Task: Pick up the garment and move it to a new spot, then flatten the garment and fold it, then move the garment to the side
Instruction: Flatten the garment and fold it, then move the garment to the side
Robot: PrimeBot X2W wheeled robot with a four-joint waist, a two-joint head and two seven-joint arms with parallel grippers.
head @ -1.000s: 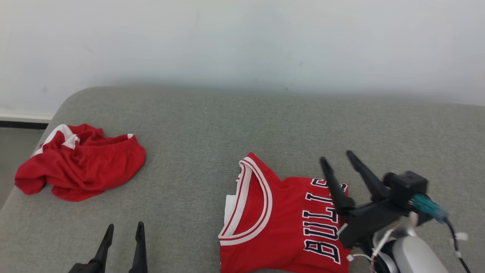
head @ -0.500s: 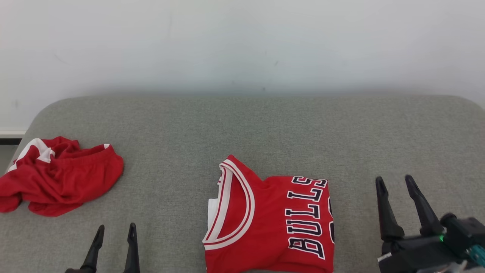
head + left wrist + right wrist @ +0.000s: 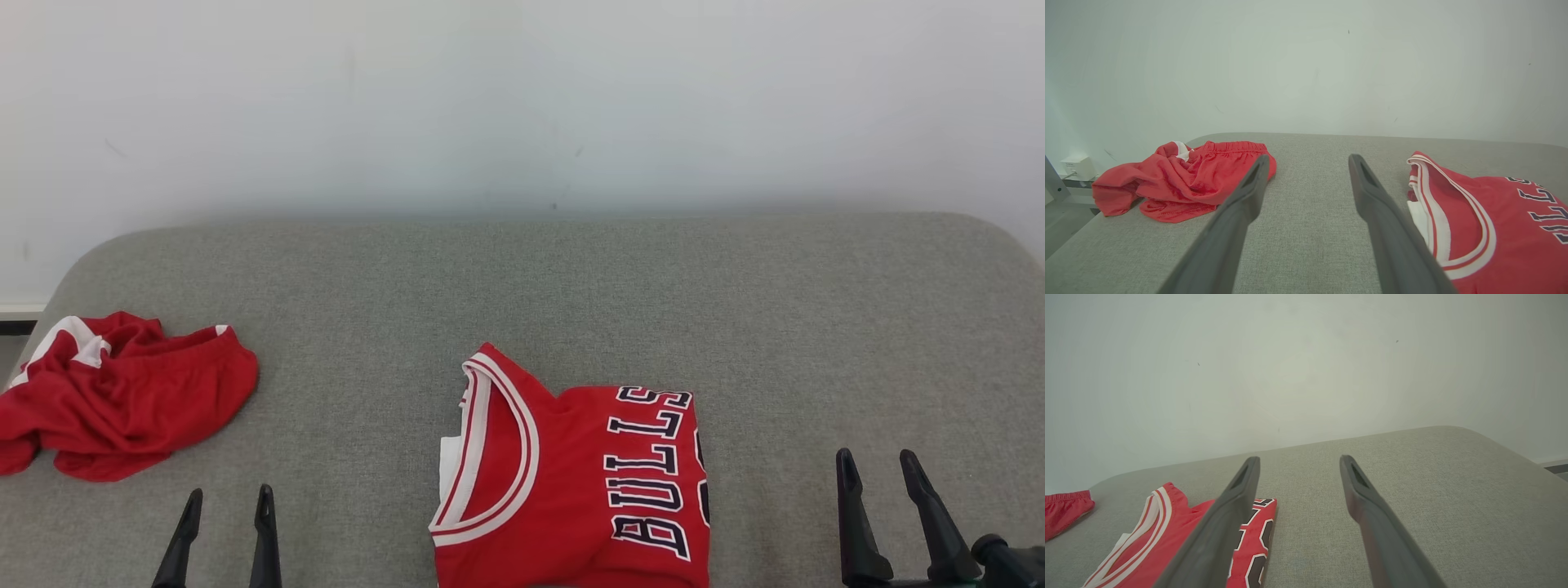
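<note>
Garment (image 3: pixel 571 482) folded, sits mid near edge of grey cushion (image 3: pixel 571 278); red shorts (image 3: pixel 122 400) crumpled at left edge. Fingers spread wide, holding nothing: left gripper (image 3: pixel 229 492), right gripper (image 3: pixel 876 455).

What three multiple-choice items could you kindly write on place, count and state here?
1. The crumpled red-and-white cloth heap lies where from the folded red black-lettered jersey? A left; B on it; C right.
2. Red garments on the grey fabric cushion? A one; B two; C four.
3. The left claw and right claw are? A open, empty; B shut; C gripping the jersey.
Answers: 1A, heap at the cushion's left end; 2B, jersey plus heap; 3A, both spread, nothing between.
</note>
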